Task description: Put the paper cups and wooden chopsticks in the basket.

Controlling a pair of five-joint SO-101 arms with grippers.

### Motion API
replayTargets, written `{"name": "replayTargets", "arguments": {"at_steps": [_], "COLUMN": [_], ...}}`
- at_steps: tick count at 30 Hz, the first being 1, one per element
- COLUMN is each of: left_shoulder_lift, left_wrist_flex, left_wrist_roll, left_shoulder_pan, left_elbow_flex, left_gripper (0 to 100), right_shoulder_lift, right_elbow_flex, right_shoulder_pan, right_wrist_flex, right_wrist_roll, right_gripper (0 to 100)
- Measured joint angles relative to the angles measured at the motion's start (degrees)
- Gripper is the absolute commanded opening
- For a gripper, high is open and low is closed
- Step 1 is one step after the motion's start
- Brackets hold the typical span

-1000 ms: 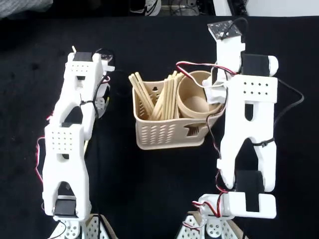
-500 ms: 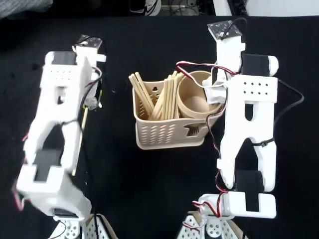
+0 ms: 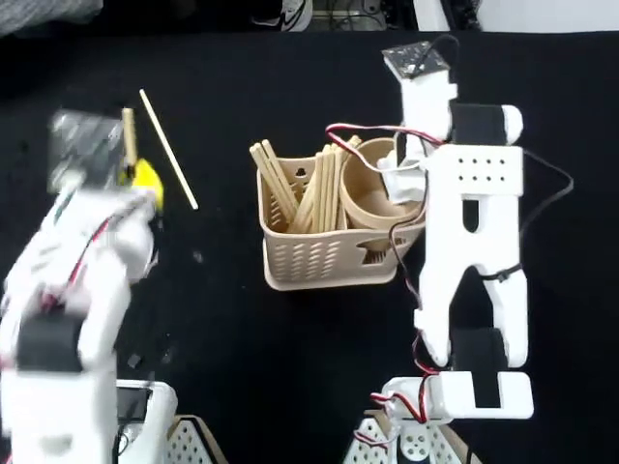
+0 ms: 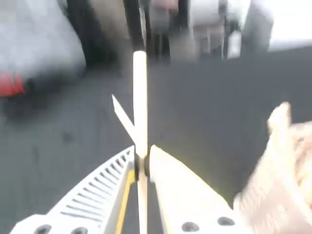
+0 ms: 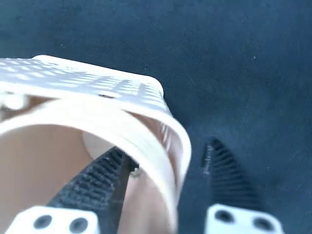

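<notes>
As the high view shows it, left pincer (image 3: pixel 131 162): well to the left of the basket (image 3: pixel 319 259), over the black table (image 3: pixel 242 338).
Held chopstick (image 3: pixel 127 130): in my left pincer, its free end sticking out past the fingertips.
Loose chopstick (image 3: pixel 169 150): flat on the table, slantwise, just beside my left pincer on the basket's side of it; well apart from the basket.
Basket contents: a bundle of wooden chopsticks (image 3: pixel 324 188) leaning in the left and middle part; a paper cup (image 3: pixel 360 184) in the end nearest my right arm.
Right pincer (image 3: pixel 401 179): at the paper cup's rim, on that same end of the basket.
Left wrist view, left pincer (image 4: pixel 144 151): closed tight on the held chopstick (image 4: pixel 140 97), which runs straight out between the fingers.
Left wrist view, loose chopstick (image 4: pixel 123 119): on the table behind the held chopstick, at an angle to it.
Left wrist view, basket (image 4: pixel 280 185): off to one side, near.
Right wrist view, right pincer (image 5: pixel 168 151): fingers parted, clamping nothing; one finger (image 5: pixel 97 185) inside the paper cup (image 5: pixel 97 126), the other outside, clear of the wall.
Right wrist view, basket (image 5: pixel 87 80): its perforated wall and corner wrap the paper cup; cup wall and basket corner both lie between my fingers.
</notes>
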Motion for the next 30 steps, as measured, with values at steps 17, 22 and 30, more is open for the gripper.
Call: {"name": "replayTargets", "arguments": {"at_steps": [17,22,30], "left_shoulder_lift": [-22.3,-29.6,-32.0], "left_wrist_flex": [-6.1,-8.8,-29.4], "left_wrist_roll": [11.2,11.5,12.0], "left_shoulder_pan": [-0.1,4.3,9.4], "left_elbow_flex": [-3.5,0.1,14.9], "left_gripper": [3,3,3], "right_shoulder_lift": [-17.7,-30.1,-54.1], "right_elbow_flex": [-7.7,-4.9,10.5], "right_shoulder_pan": [-0.2,-0.2,-0.5], "right_wrist_flex": [1.1,1.1,1.1], "right_wrist_roll": [0.1,0.1,0.1], "right_gripper": [23.3,23.3,23.0]}}
